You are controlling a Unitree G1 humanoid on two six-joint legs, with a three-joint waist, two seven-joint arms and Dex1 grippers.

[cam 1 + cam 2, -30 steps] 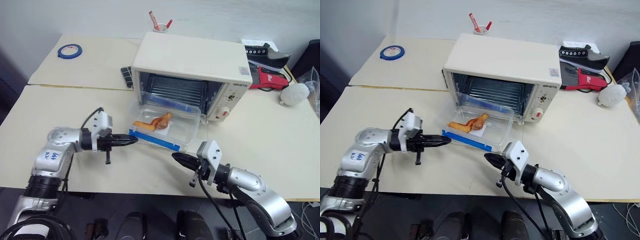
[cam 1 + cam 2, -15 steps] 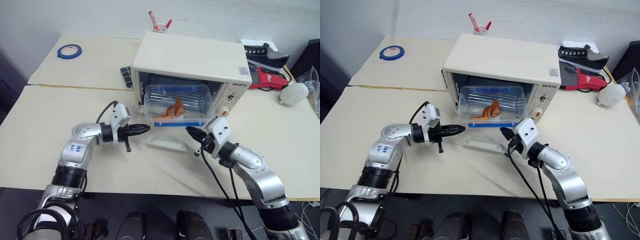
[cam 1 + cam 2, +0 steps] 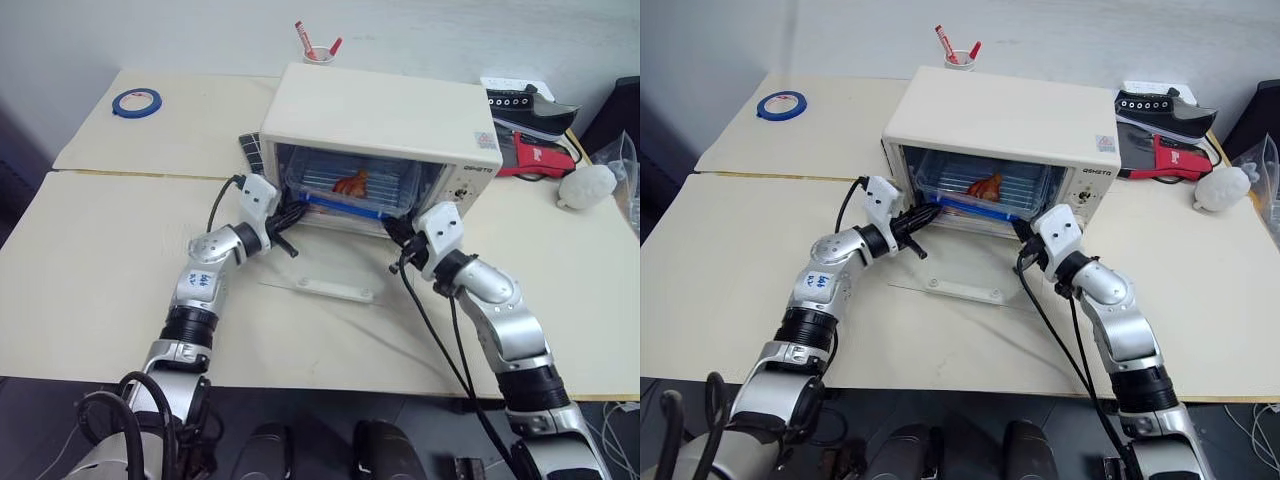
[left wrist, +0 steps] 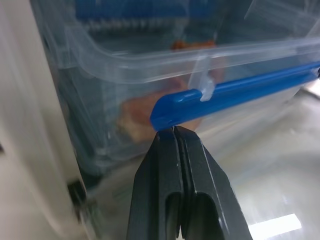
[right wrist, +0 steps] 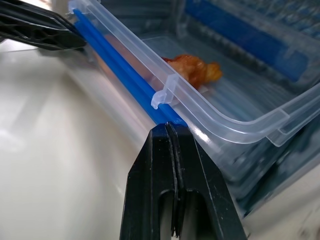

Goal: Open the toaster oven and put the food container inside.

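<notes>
The cream-white toaster oven (image 3: 385, 110) stands open, its glass door (image 3: 335, 268) lying flat on the table with the white handle (image 3: 333, 290) nearest me. The clear food container (image 3: 345, 190) with orange food (image 5: 192, 70) sits in the oven mouth on the rack. My left gripper (image 3: 298, 208) is shut, its tip against the left end of the container's blue front clip (image 4: 225, 95). My right gripper (image 3: 392, 228) is shut too, its tip (image 5: 166, 127) touching the same clip near its right end. Neither holds anything.
A blue tape roll (image 3: 137, 101) lies at the far left of the back table. A cup with red pens (image 3: 318, 48) stands behind the oven. Black and red gear (image 3: 530, 130) and a white crumpled object (image 3: 590, 185) sit to the right.
Both arms have reached forward toward the oven. The container went from lying on the open door, through a tilted-up pose, into the oven mouth.
</notes>
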